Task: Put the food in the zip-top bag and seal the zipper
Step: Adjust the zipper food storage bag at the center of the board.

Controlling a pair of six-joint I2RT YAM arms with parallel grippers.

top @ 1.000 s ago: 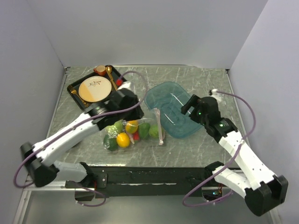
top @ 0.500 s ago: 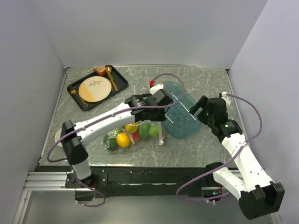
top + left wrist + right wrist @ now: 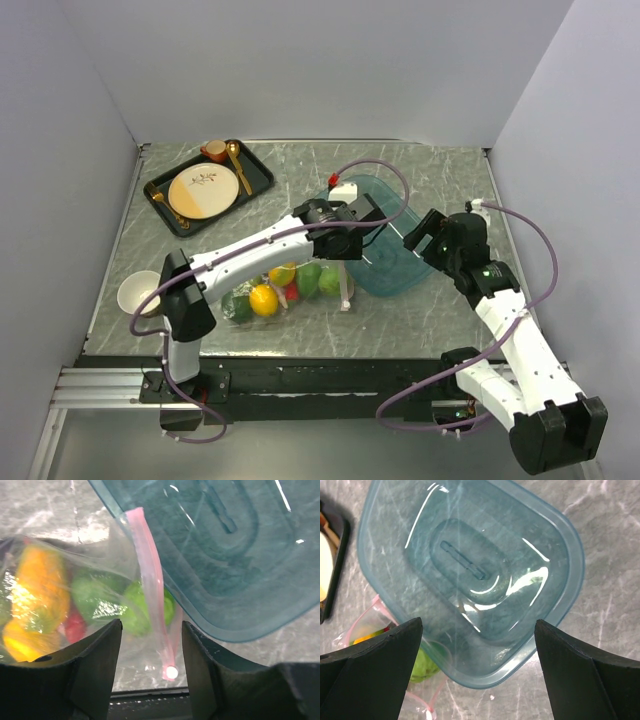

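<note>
The clear zip-top bag (image 3: 285, 288) lies on the table at front centre with the food inside: yellow lemon (image 3: 264, 299), orange-yellow mango (image 3: 42, 592), green round ones (image 3: 142, 611) and a red piece (image 3: 75, 628). Its pale pink zipper (image 3: 150, 580) runs along the mouth at the bag's right edge (image 3: 344, 278), beside the teal tub. My left gripper (image 3: 347, 248) hovers over that strip. In the left wrist view it (image 3: 150, 652) is open, the strip's near end between the fingers, untouched. My right gripper (image 3: 477, 667) is wide open and empty above the tub (image 3: 470, 575).
The teal translucent tub (image 3: 385, 240) overlaps the far end of the zipper. A black tray (image 3: 255, 180) with a plate, an orange cup and spoons stands at back left. A white bowl (image 3: 138, 292) sits at front left. Walls close in three sides.
My left arm has swung right, from over the bag's middle to over the zipper next to the tub. The right gripper has drawn back slightly to the right.
</note>
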